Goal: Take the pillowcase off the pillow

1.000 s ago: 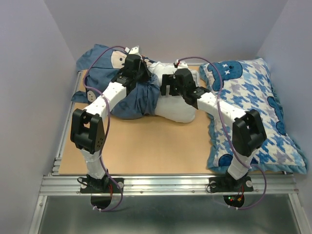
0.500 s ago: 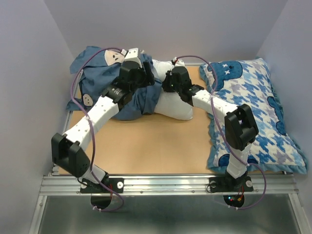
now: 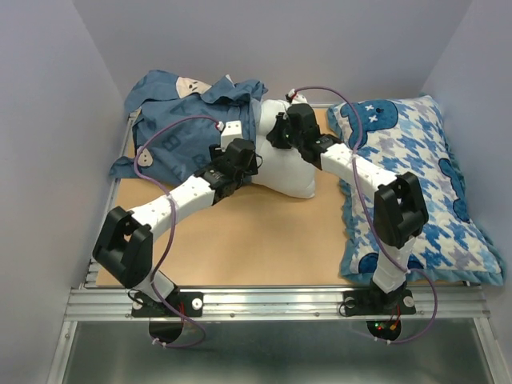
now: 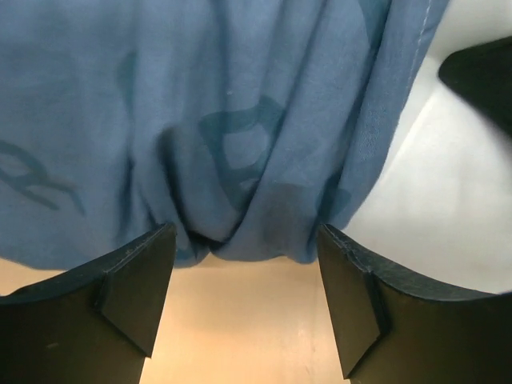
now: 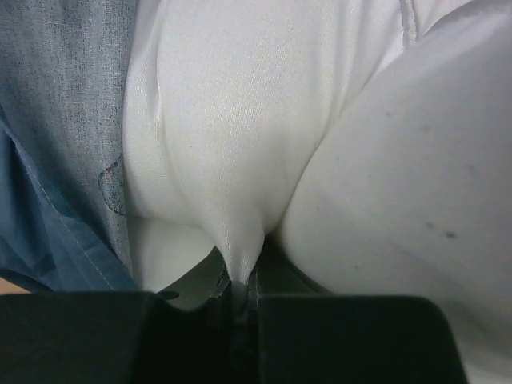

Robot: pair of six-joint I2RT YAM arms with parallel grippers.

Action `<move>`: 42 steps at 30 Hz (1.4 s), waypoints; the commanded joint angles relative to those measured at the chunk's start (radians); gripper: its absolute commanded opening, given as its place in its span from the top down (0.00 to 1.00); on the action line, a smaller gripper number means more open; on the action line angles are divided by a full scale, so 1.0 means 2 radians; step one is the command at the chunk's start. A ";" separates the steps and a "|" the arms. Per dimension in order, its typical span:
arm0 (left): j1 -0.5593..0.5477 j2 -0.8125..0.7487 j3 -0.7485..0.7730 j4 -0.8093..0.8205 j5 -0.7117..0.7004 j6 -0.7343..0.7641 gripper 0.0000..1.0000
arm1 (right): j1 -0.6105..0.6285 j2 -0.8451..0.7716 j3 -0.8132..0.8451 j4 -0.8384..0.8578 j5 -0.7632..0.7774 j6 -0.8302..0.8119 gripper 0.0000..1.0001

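Note:
The slate-blue pillowcase (image 3: 180, 120) lies crumpled at the back left, and its hem rests against the left end of the white pillow (image 3: 292, 172). My left gripper (image 3: 246, 160) is open just in front of the pillowcase (image 4: 240, 120), well above the table, with nothing between its fingers (image 4: 132, 280). The pillow (image 4: 456, 200) shows white to its right. My right gripper (image 3: 280, 132) is shut on a pinched fold of the pillow (image 5: 232, 160) at its back left part. Beside that gripper (image 5: 240, 276) hangs the pillowcase edge (image 5: 56, 120).
A blue-and-white houndstooth blanket (image 3: 416, 176) fills the right side of the tan table (image 3: 256, 240) and overhangs its right edge. Grey walls close in the left, back and right. A metal rail (image 3: 272, 300) runs along the near edge.
My left gripper opened, let go of the pillowcase and drew back toward the front. The pillowcase now lies spread at the back left. My right gripper shut on the pillow.

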 commanded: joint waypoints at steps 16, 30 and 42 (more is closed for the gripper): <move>0.140 -0.030 0.012 -0.039 -0.098 -0.037 1.00 | -0.031 -0.101 0.045 -0.163 0.035 -0.015 0.99; 0.385 0.039 -0.013 -0.055 -0.020 -0.076 1.00 | -0.182 -0.141 0.194 -0.261 -0.061 0.009 0.99; 0.283 0.029 -0.073 -0.024 0.013 -0.089 1.00 | -0.190 -0.118 0.110 -0.271 -0.076 -0.030 0.99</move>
